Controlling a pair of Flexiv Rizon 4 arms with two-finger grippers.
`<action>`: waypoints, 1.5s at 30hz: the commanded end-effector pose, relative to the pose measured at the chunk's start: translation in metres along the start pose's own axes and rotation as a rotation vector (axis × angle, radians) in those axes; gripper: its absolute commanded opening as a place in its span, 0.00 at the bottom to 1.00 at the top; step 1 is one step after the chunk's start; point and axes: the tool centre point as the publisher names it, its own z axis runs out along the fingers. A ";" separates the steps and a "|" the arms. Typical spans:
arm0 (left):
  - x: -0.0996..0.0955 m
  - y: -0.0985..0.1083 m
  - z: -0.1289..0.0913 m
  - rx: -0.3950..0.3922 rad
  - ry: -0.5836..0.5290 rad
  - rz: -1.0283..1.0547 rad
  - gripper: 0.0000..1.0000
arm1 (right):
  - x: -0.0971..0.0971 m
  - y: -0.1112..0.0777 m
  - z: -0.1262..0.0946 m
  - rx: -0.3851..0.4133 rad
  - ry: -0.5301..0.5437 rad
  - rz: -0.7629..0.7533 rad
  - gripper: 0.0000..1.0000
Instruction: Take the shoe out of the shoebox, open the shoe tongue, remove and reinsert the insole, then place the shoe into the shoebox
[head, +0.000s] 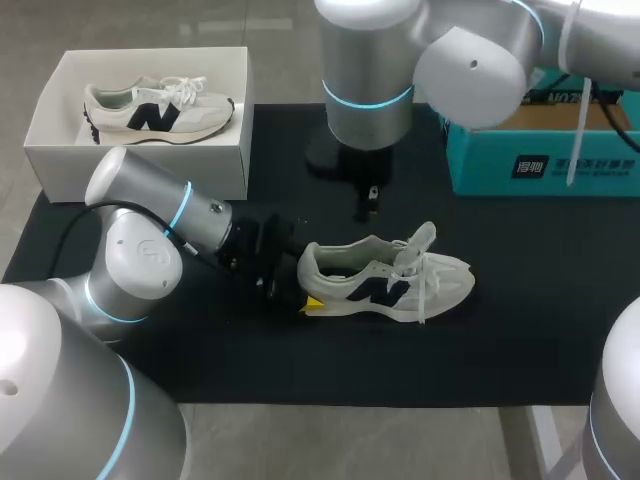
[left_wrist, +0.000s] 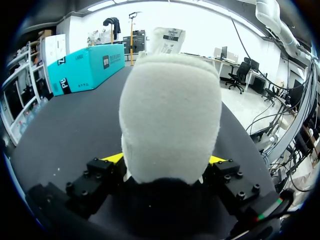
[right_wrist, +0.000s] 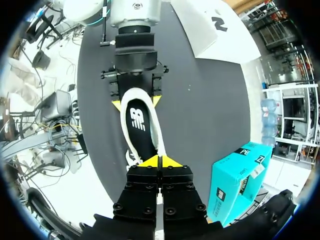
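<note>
A white sneaker (head: 390, 285) with a dark logo stands upright on the black mat, heel toward my left arm. My left gripper (head: 303, 285) has the heel (left_wrist: 170, 115) between its widely spread fingers, with a yellow tip (left_wrist: 112, 159) pressed against each side. From above, the sneaker (right_wrist: 140, 125) shows its black insole (right_wrist: 137, 120). My right gripper (right_wrist: 160, 161) hangs over the front of the opening, by the tongue, its tips together; in the head view this gripper (head: 370, 208) stands clear of the shoe. The white shoebox (head: 150, 160) sits at the back left.
A second sneaker (head: 160, 108) lies inside the shoebox. A teal carton (head: 540, 160) stands at the back right of the mat. The black mat (head: 520, 300) is bare to the right of and in front of the shoe.
</note>
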 end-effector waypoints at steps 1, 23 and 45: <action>0.000 0.002 0.002 -0.001 0.001 0.000 0.00 | 0.006 0.005 0.024 0.001 0.002 0.004 0.00; 0.000 0.002 0.002 -0.001 0.001 0.000 0.00 | 0.018 0.007 0.060 0.062 0.106 -0.030 0.00; 0.000 0.002 0.002 -0.001 0.001 0.000 0.00 | 0.035 -0.009 0.092 0.027 0.056 0.025 0.00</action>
